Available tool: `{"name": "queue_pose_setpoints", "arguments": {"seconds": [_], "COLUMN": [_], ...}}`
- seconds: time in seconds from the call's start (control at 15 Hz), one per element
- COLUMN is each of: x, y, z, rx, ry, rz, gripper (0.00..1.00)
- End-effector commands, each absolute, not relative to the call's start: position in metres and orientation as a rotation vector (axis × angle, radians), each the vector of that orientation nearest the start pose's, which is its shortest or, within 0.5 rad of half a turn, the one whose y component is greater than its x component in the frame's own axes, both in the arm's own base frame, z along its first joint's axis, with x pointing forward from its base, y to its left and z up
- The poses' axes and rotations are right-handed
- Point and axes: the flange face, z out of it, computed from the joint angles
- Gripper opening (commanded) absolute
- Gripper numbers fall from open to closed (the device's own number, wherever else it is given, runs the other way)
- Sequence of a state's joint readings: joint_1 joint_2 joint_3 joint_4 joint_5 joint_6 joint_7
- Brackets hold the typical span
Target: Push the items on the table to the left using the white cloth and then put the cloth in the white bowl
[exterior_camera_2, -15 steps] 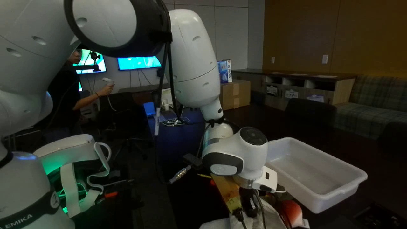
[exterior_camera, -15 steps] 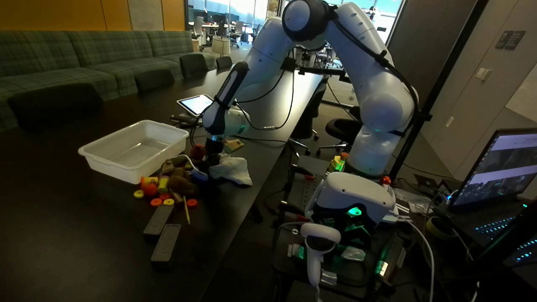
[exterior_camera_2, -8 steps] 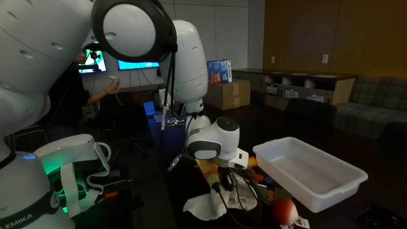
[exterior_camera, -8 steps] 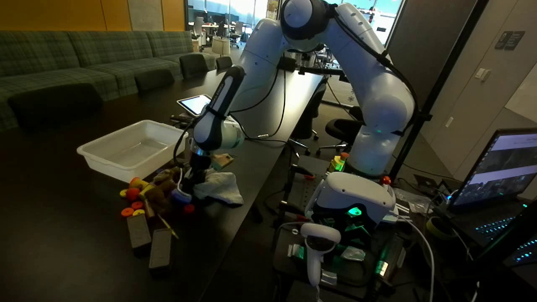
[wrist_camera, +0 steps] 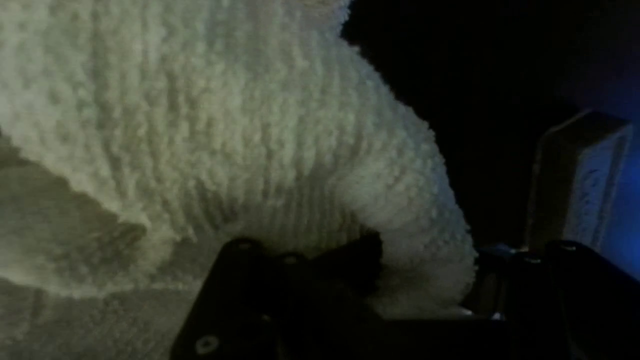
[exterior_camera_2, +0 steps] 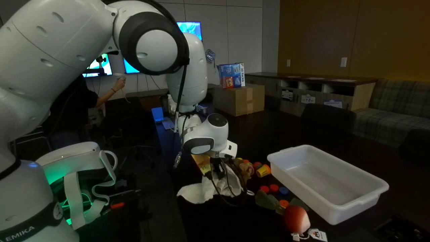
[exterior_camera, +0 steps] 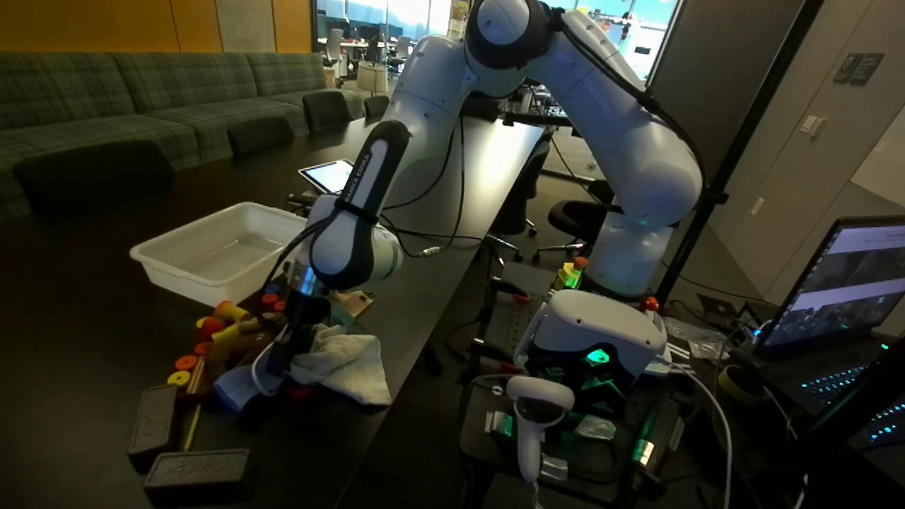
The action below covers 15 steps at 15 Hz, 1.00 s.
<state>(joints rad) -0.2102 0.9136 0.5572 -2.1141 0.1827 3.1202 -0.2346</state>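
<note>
"How are we posed?"
"Our arm (exterior_camera: 608, 106) is arched, elbow (exterior_camera: 503, 27) uppermost, wrist (exterior_camera: 346, 247) low."
"And our end effector (wrist_camera: 427, 267)?"
"We point it downward, tilted, its fingers (wrist_camera: 300, 297) clamped (though, in the wrist view, a gap parts them)."

Wrist view near white cloth (wrist_camera: 260, 120)

1. "RANKA EMIKA" on the robot arm's strip (exterior_camera: 360, 173), left of centre.
2. "EMIKA" on the arm's base (exterior_camera_2: 37, 198), lower left.
3. "PACKS" sideways on the blue carton's white side (exterior_camera_2: 242, 74), upper centre.
</note>
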Motion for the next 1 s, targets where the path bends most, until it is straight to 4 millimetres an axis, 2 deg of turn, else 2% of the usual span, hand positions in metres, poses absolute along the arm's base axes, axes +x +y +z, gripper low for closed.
{"name": "queue_pose_setpoints", "arguments": {"seconds": [0.0,0.2,0.33,0.53,0.73,0.93], "x": [0.519,0.510,0.499,0.493,0.486,0.479], "y": [0.219,0.211,0.187,0.157,0.100,0.023], "z": [0.081,0.103,0.123,0.139,0.154,0.166], "rx": [-2.628,-2.600,-2.562,-2.476,-2.418,-2.422], "ry": [-0.252,-0.308,-0.375,-0.433,-0.444,-0.366], "rz": [-0.262,-0.292,-0.254,-0.199,-0.133,-0.087], "gripper": [0.05,0.05,0.05,0.05,0.05,0.05]}}
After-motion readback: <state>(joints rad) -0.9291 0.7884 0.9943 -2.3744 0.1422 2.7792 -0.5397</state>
